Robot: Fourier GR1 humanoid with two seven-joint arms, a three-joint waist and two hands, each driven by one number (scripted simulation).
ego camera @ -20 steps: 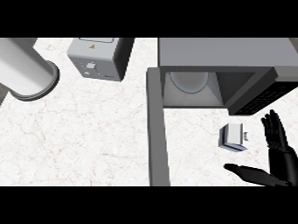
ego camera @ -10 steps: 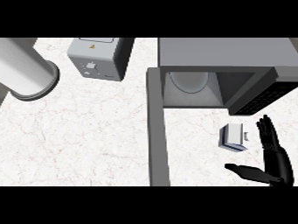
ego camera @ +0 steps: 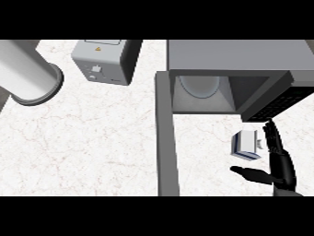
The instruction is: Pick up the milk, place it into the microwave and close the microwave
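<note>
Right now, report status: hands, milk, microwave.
Right hand open, fingers straight, beside the milk, no grip yet. Left hand not in view. Milk on the counter before the microwave; door open, nothing between them.

Bright even light, soft faint shadows, no glare

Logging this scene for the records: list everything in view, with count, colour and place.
milk carton: one, white and blue, on the counter in front of the microwave, just left of the robot hand
microwave: one, grey, top right, door swung open towards the viewer, pale plate inside
small appliance: one, light grey box, top centre-left
cylinder: one, white with grey rim, top left
counter: one, white marble
right robot hand: one, black, lower right, fingers straight, thumb spread, beside the carton
</note>
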